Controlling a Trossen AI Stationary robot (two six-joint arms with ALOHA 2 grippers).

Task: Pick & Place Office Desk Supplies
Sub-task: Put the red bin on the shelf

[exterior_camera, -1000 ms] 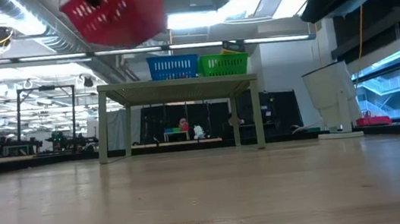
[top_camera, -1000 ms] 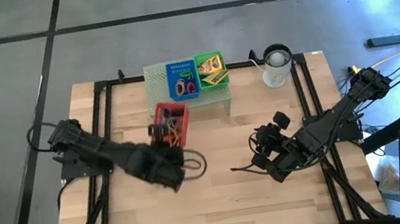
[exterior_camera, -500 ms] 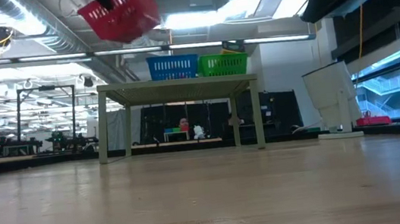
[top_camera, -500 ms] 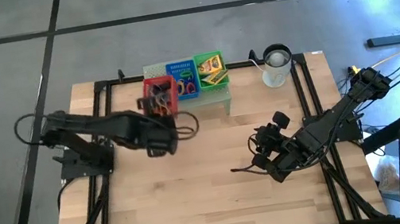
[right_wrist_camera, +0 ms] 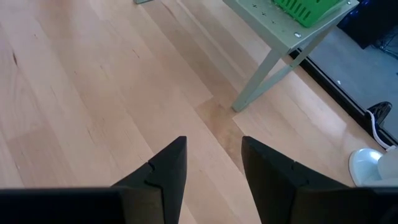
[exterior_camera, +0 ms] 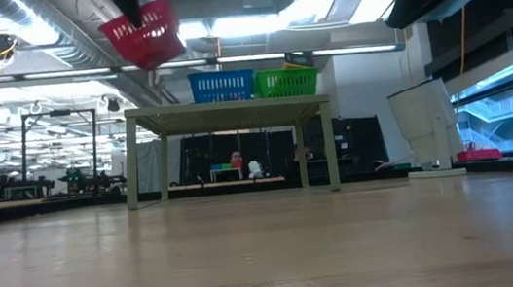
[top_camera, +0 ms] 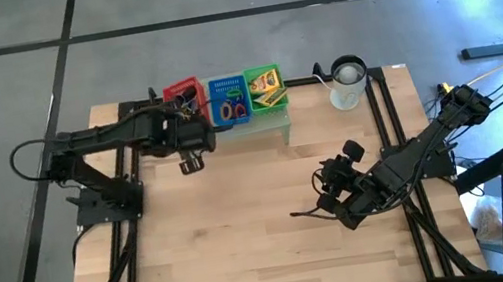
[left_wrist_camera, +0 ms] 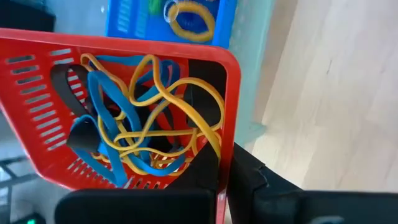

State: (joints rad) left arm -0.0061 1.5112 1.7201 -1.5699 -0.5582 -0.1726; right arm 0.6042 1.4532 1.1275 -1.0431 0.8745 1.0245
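Observation:
My left gripper [left_wrist_camera: 224, 177] is shut on a red plastic tray [top_camera: 181, 93] and holds it in the air over the left end of the pale green mesh riser [top_camera: 269, 126]. Blue and yellow rubber rings [left_wrist_camera: 140, 124] lie tangled in the tray. In the low view the red tray [exterior_camera: 143, 32] is tilted above the riser top. A blue tray [top_camera: 230, 99] with rings and a green tray [top_camera: 263, 86] with yellow crayon-like boxes stand on the riser. My right gripper [right_wrist_camera: 211, 162] is open, high over bare table on the right [top_camera: 326, 195]. My left gripper pinches one side wall of the red tray [left_wrist_camera: 227, 118] at its rim, one finger inside [left_wrist_camera: 202, 165] the tray and one outside [left_wrist_camera: 252, 180]. The fingers come from above. The tray is lifted clear and hangs tilted below them, with the rings inside.
A white lamp [top_camera: 348, 83] stands near the table's far right corner. The riser's legs [right_wrist_camera: 252, 93] stand on the wooden top [top_camera: 247, 243] near the far edge. Black frame rails [top_camera: 417, 226] run along both sides of the table.
My left gripper has carried the red tray from in front of the riser toward the table's far edge and left, ending over the riser's left end. The tray has stayed lifted and tilted, rings still inside. The right arm has kept still.

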